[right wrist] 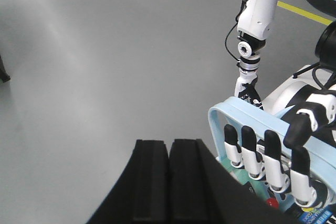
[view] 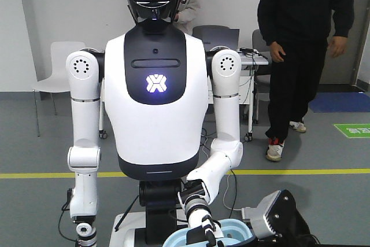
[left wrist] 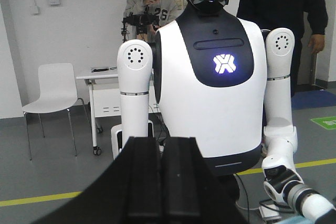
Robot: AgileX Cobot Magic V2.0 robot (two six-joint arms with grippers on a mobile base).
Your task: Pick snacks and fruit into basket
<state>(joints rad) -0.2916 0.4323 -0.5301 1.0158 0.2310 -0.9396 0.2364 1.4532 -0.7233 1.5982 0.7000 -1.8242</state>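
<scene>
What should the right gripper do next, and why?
Probably back away and open, ready to fetch the fruit. The right gripper looks shut and empty beside the light-blue basket, whose rim a white humanoid hand grips. Something mint-green and red lies inside, maybe the snacks. No fruit is in view.

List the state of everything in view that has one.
Left gripper: shut, empty.
Right gripper: shut, empty.
Basket: upright, rim gripped by the humanoid's hand.
Snack pouch: in the basket, mostly hidden.
Chest logo: lit.
Chair: unoccupied.
</scene>
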